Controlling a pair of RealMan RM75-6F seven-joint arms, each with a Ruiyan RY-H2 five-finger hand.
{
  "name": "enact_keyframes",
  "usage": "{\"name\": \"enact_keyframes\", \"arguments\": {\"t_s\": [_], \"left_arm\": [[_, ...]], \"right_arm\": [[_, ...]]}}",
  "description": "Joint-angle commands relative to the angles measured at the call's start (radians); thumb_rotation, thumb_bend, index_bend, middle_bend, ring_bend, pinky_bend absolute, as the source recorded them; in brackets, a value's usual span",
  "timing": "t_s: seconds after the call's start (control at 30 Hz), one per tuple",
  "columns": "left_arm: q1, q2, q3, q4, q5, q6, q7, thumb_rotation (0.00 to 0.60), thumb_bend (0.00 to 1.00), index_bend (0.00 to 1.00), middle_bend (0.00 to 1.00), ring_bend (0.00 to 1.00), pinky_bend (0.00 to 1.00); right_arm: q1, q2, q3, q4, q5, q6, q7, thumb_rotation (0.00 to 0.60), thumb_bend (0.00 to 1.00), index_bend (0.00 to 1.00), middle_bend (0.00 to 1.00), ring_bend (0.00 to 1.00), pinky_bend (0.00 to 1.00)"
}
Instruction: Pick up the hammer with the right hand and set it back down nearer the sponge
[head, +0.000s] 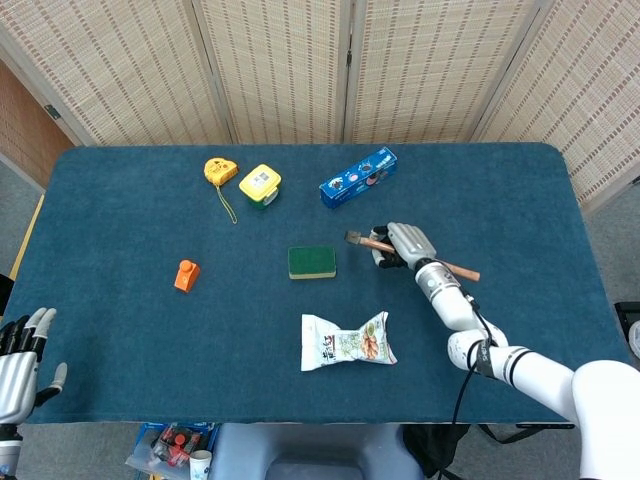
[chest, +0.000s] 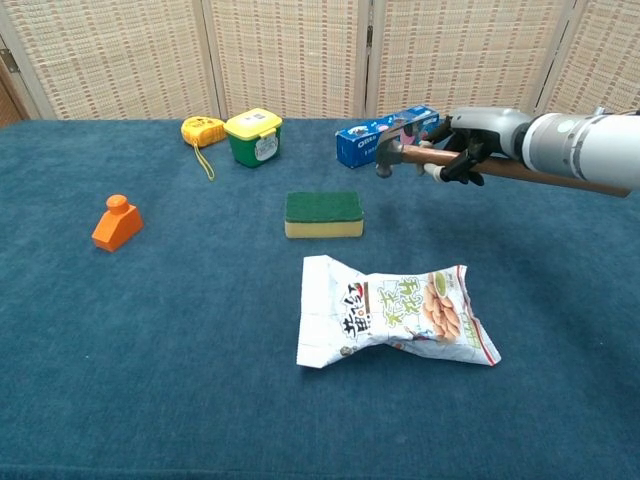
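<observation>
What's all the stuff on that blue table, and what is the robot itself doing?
hammer: one, wooden handle, metal head, held above the table right of the sponge
sponge: one, green and yellow, table centre
snack bag: one, white, near edge
cookie box: one, blue, far side
tub: one, green, yellow lid, far left
tape measure: one, yellow, beside tub
orange block: one, left
right hand: grips hammer
left hand: open, off table's left corner

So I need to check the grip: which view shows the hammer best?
Chest view: the hammer is seen side-on, off the table, its handle gripped by the right hand. Head view shows the hammer smaller, the hand covering mid-handle.
</observation>
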Motion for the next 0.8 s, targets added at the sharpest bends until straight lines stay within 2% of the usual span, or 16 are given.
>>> {"name": "enact_keyframes", "arguments": {"t_s": [0.03, 0.17, 0.23, 0.27, 0.37, 0.43, 0.5, 0.63, 0.8], "left_arm": [[-0.001, 0.0, 0.0, -0.001, -0.001, -0.002, 0.003, 0.6, 0.4, 0.0, 0.0, 0.0, 0.0], [-0.003, 0.0, 0.001, -0.003, -0.002, -0.005, 0.006, 0.6, 0.4, 0.0, 0.0, 0.0, 0.0], [-0.004, 0.0, 0.001, -0.004, -0.003, -0.007, 0.009, 0.6, 0.4, 0.0, 0.0, 0.0, 0.0], [-0.004, 0.0, 0.001, -0.005, -0.004, -0.008, 0.009, 0.6, 0.4, 0.0, 0.0, 0.0, 0.0], [-0.004, 0.0, 0.001, -0.004, -0.005, -0.007, 0.008, 0.6, 0.4, 0.0, 0.0, 0.0, 0.0], [-0.003, 0.0, 0.001, -0.002, -0.006, -0.007, 0.006, 0.6, 0.4, 0.0, 0.0, 0.0, 0.0], [-0.003, -0.001, 0.001, -0.001, -0.007, -0.008, 0.005, 0.6, 0.4, 0.0, 0.0, 0.0, 0.0], [-0.002, -0.002, 0.002, 0.003, -0.008, -0.008, 0.001, 0.6, 0.4, 0.0, 0.0, 0.0, 0.0], [-0.004, -0.003, -0.001, 0.008, -0.009, -0.009, -0.007, 0.6, 0.4, 0.0, 0.0, 0.0, 0.0]], "right_arm": [[-0.006, -0.003, -0.001, 0.014, 0.002, -0.001, 0.005, 0.6, 0.72, 0.7, 0.78, 0.69, 0.72], [-0.009, -0.008, -0.006, 0.031, 0.0, -0.014, 0.011, 0.6, 0.67, 0.7, 0.75, 0.66, 0.68], [-0.008, -0.007, -0.012, 0.033, -0.007, -0.033, 0.014, 0.6, 0.55, 0.64, 0.67, 0.56, 0.57], [-0.007, -0.006, -0.013, 0.034, -0.011, -0.04, 0.016, 0.6, 0.48, 0.58, 0.62, 0.5, 0.52], [-0.006, -0.01, -0.012, 0.041, -0.021, -0.045, 0.026, 0.6, 0.26, 0.28, 0.4, 0.29, 0.35], [-0.008, -0.013, -0.008, 0.044, -0.029, -0.041, 0.037, 0.6, 0.17, 0.11, 0.29, 0.2, 0.28], [-0.012, -0.015, -0.003, 0.046, -0.039, -0.03, 0.047, 0.6, 0.12, 0.03, 0.23, 0.14, 0.24], [-0.026, -0.016, 0.004, 0.047, -0.062, 0.007, 0.066, 0.6, 0.06, 0.0, 0.12, 0.06, 0.18], [-0.068, 0.036, 0.003, 0.0, -0.103, 0.075, 0.087, 0.6, 0.06, 0.0, 0.1, 0.06, 0.17]]}}
